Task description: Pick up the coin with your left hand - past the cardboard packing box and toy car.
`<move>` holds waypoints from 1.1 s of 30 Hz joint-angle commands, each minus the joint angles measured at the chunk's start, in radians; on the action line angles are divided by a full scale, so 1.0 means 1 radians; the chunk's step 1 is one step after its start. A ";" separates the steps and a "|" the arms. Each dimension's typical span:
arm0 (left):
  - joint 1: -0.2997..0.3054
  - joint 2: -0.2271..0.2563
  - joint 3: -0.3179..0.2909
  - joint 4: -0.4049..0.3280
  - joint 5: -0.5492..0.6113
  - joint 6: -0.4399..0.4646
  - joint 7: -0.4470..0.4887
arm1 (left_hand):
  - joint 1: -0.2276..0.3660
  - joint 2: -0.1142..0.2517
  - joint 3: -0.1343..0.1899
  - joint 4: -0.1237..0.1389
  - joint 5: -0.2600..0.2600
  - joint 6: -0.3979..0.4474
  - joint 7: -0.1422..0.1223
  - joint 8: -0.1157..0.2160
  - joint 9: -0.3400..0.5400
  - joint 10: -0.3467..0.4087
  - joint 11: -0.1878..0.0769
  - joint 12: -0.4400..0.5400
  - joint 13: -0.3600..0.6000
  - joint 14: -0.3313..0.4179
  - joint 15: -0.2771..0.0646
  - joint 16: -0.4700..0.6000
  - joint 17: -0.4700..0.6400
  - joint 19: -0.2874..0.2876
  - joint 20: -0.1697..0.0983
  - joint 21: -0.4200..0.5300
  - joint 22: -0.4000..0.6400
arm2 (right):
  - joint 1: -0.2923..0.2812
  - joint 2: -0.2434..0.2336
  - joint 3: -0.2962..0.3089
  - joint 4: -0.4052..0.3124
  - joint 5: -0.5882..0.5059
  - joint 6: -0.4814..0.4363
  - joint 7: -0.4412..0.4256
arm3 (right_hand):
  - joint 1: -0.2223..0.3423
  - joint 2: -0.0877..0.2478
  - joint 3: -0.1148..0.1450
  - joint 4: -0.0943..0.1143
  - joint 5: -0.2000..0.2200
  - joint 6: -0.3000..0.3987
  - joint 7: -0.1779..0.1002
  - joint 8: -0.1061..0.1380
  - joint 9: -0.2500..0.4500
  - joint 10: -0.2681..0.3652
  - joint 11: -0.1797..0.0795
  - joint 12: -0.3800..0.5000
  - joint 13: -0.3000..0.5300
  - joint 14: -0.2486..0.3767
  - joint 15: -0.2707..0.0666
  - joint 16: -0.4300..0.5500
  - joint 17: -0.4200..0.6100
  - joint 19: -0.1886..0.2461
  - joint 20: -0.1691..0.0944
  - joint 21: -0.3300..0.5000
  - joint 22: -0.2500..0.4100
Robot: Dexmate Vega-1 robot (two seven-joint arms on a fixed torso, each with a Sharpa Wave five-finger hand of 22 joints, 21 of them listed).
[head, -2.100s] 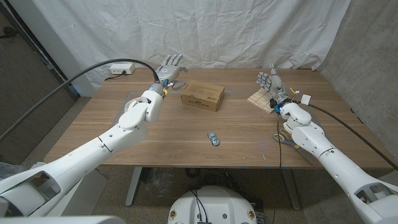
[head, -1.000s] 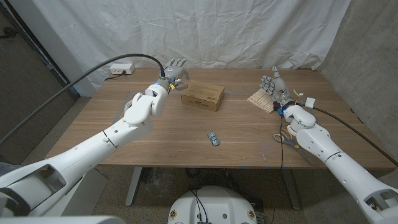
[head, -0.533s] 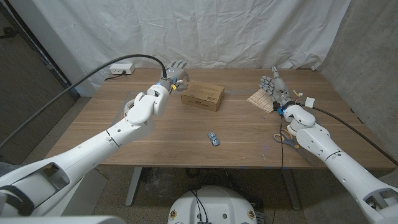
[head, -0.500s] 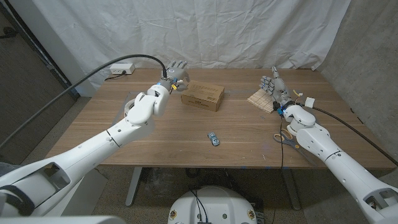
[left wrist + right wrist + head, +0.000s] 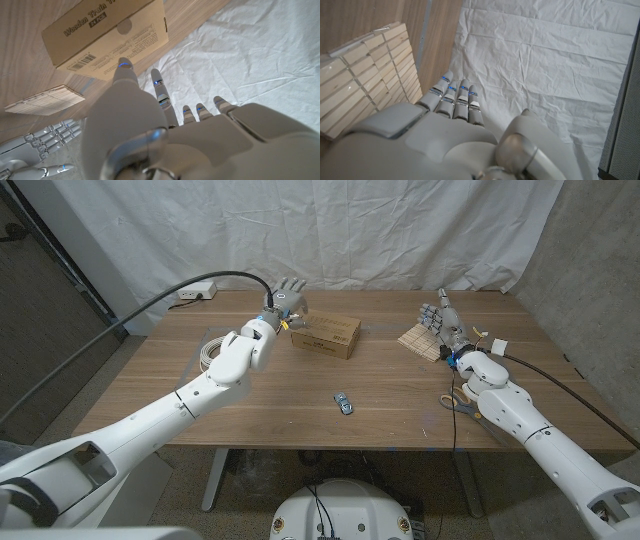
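Left robot hand [image 5: 288, 293], fingers spread and empty, hovers at the box's [image 5: 327, 334] ten o'clock, car [image 5: 343, 403] at six. The coin cannot be made out; it should descend slowly, fingers narrowing. Right robot hand [image 5: 436, 314] waits open.

Cardboard packing box [image 5: 107, 37], seen in left wrist view, is carrying bold dark print reading "Wooden Tra…" along top face, rest running out of frame. Small black label beside it is showing pale lettering too small to read. Barcode is sitting near box corner, digits illegible; lines of fine print on same face are also blurring beyond reading. In head view, same box [image 5: 327, 334] is showing only faint dark marks, not legible.
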 commanded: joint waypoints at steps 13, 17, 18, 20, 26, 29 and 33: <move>-0.025 -0.025 0.030 0.064 0.047 -0.051 -0.020 | 0.025 0.007 0.000 -0.015 0.020 0.006 -0.008 -0.007 0.005 -0.004 -0.013 -0.006 0.003 -0.052 -0.015 0.002 0.000 -0.018 0.005 0.005 0.002 | -0.027 -0.002 0.013 -0.021 0.008 0.009 -0.017 | 0.002 0.008 -0.006 0.005 -0.002 0.007 -0.001 -0.004 0.003 0.009 0.003 0.002 0.002 0.007 0.005 0.001 0.004 0.010 0.001 -0.004 0.003; -0.023 -0.024 0.027 0.067 0.044 -0.055 -0.023 | 0.045 0.014 0.006 -0.023 0.026 -0.004 -0.012 -0.013 0.005 -0.010 -0.013 -0.010 0.003 -0.056 -0.015 0.000 0.000 -0.019 0.006 0.004 0.002 | -0.031 -0.001 0.015 -0.023 0.009 0.011 -0.020 | 0.002 0.008 -0.006 0.005 -0.002 0.007 -0.001 -0.004 0.003 0.009 0.003 0.001 0.002 0.007 0.005 0.001 0.004 0.011 0.001 -0.004 0.003; -0.024 -0.024 0.024 0.065 0.037 -0.056 -0.036 | 0.047 0.015 0.006 -0.024 0.026 -0.005 -0.012 -0.014 0.006 -0.011 -0.013 -0.010 0.003 -0.056 -0.015 0.000 0.000 -0.019 0.006 0.004 0.002 | -0.032 -0.002 0.015 -0.024 0.010 0.010 -0.021 | 0.002 0.008 -0.007 0.005 -0.002 0.007 -0.001 -0.004 0.003 0.009 0.003 0.001 0.002 0.007 0.004 0.000 0.004 0.011 0.000 -0.004 0.003; -0.023 -0.024 0.027 0.066 0.044 -0.054 -0.035 | 0.056 0.018 0.009 -0.028 0.028 -0.007 -0.013 -0.015 0.006 -0.014 -0.012 -0.012 0.003 -0.059 -0.015 -0.002 -0.001 -0.020 0.008 0.003 0.002 | -0.035 -0.002 0.017 -0.025 0.011 0.011 -0.022 | 0.002 0.008 -0.007 0.005 -0.002 0.008 0.000 -0.004 0.003 0.010 0.002 0.001 0.002 0.007 0.003 0.000 0.004 0.011 0.001 -0.004 0.003; -0.018 -0.027 0.022 0.075 0.031 -0.064 -0.025 | 0.084 0.028 0.017 -0.040 0.034 -0.016 -0.015 -0.022 0.007 -0.020 -0.008 -0.015 0.003 -0.061 -0.011 -0.003 -0.002 -0.021 0.013 0.003 0.002 | -0.038 -0.003 0.020 -0.023 0.016 0.011 -0.020 | 0.002 0.009 -0.007 0.005 -0.003 0.007 -0.001 -0.004 0.003 0.010 0.003 0.001 0.002 0.007 0.005 0.000 0.004 0.010 0.002 -0.004 0.004; -0.020 -0.027 0.025 0.079 0.030 -0.068 -0.026 | 0.097 0.032 0.021 -0.046 0.036 -0.017 -0.015 -0.022 0.009 -0.019 -0.008 -0.014 0.003 -0.061 -0.011 -0.003 -0.002 -0.021 0.015 0.002 0.002 | -0.038 -0.002 0.021 -0.022 0.019 0.011 -0.019 | 0.002 0.009 -0.008 0.005 -0.003 0.007 0.000 -0.004 0.003 0.010 0.003 0.001 0.002 0.008 0.004 0.000 0.004 0.011 0.001 -0.004 0.004; -0.023 -0.025 0.026 0.080 0.027 -0.072 -0.036 | 0.117 0.038 0.026 -0.054 0.039 -0.013 -0.020 -0.021 0.012 -0.018 -0.007 -0.014 0.003 -0.061 -0.010 -0.003 -0.002 -0.017 0.014 0.003 0.002 | -0.036 -0.003 0.022 -0.020 0.022 0.008 -0.016 | 0.002 0.009 -0.008 0.004 -0.003 0.007 -0.001 -0.004 0.003 0.009 0.003 0.000 0.002 0.008 0.005 0.000 0.004 0.011 0.002 -0.005 0.004</move>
